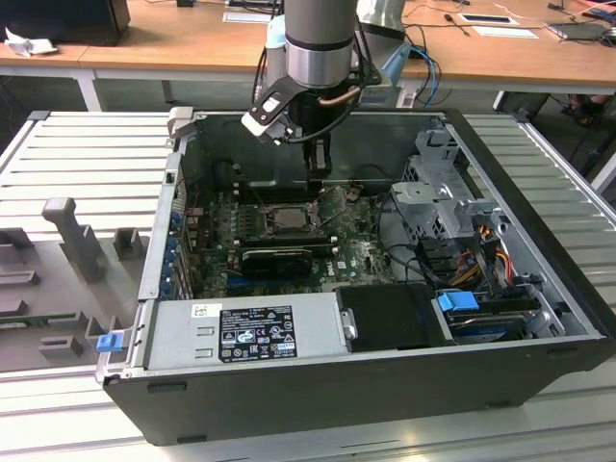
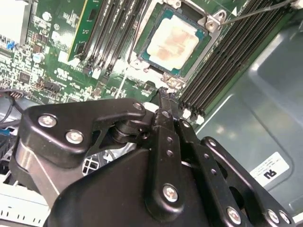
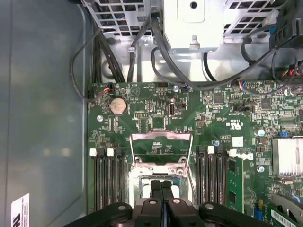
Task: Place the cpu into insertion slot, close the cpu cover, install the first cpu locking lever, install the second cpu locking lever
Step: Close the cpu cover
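Placement of the cpu (image 2: 173, 40) is judged complete: the chip is seen lying flat and square inside the insertion slot (image 2: 143, 62), its dull metal top uncovered. Closing of the cpu cover (image 3: 161, 137) is therefore taken as the step in hand. The silver frame is raised off the socket on its hinge, and green board is visible through its window in the first wrist view. In the exterior view it is found at about 3 o'clock of the socket. That step is judged to call for the frame to be pushed from behind its raised edge and swung down over the chip, with the chip left undisturbed and the thin plate not bent. The gripper (image 2: 163, 94) is positioned close to the socket's hinge side, at roughly 1 o'clock of the socket in the exterior view. Its two fingers are pressed together with no gap between them, and nothing is held. Whether the fingertips touch the frame or the rim cannot be told. Long black memory slots (image 3: 106, 182) are ranged on both sides of the socket on the motherboard (image 3: 156, 101), all within the opened computer case (image 1: 385, 395).
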Motion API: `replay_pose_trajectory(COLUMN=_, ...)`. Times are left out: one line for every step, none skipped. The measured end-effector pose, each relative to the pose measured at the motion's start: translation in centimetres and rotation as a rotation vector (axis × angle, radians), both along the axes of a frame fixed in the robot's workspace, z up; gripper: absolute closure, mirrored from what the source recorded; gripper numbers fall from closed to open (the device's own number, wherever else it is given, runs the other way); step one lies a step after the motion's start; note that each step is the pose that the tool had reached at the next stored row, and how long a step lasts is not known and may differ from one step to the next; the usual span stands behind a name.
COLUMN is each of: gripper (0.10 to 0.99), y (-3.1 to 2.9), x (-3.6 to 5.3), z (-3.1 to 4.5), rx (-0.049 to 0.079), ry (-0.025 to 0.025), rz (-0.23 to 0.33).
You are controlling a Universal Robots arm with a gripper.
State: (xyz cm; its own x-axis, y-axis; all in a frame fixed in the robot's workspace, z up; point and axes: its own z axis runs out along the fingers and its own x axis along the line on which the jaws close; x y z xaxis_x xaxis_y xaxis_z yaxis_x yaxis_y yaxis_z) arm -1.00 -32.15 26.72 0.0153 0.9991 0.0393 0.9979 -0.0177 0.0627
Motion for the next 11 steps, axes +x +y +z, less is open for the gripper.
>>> replay_pose_trajectory(gripper=0.98, y=0.0, x=0.22, z=0.01, rx=0.0, ry=0.0001, rz=0.0)
replay_pose_trajectory(gripper=0.98, y=-0.01, x=0.39, z=0.02, rx=0.0, ry=0.0002, rz=0.0)
replay_pose_trajectory(gripper=0.98, y=-0.01, x=0.55, z=0.02, rx=0.0, ry=0.0002, rz=0.0)
replay_pose_trajectory(gripper=0.98, y=0.0, x=0.68, z=0.01, rx=0.0, ry=0.0002, rz=0.0)
replay_pose_trajectory(gripper=0.98, y=0.0, x=0.77, z=0.01, rx=0.0, ry=0.0002, rz=0.0)
replay_pose_trajectory(gripper=0.98, y=0.01, x=0.87, z=0.01, rx=0.0, ry=0.0003, rz=0.0)
replay_pose_trajectory(gripper=0.98, y=0.01, x=1.08, z=0.01, rx=0.0, ry=0.0002, rz=0.0)
replay_pose_trajectory(gripper=0.98, y=0.01, x=1.31, z=0.01, rx=0.0, ry=0.0002, rz=0.0)
replay_pose_trajectory(gripper=0.98, y=0.01, x=1.46, z=0.01, rx=0.0, ry=0.0002, rz=0.0)
replay_pose_trajectory(gripper=0.98, y=0.01, x=1.6, z=0.01, rx=0.0, ry=0.0002, rz=0.0)
replay_pose_trajectory(gripper=0.98, y=0.01, x=1.78, z=0.01, rx=0.0, ry=0.0002, rz=0.0)
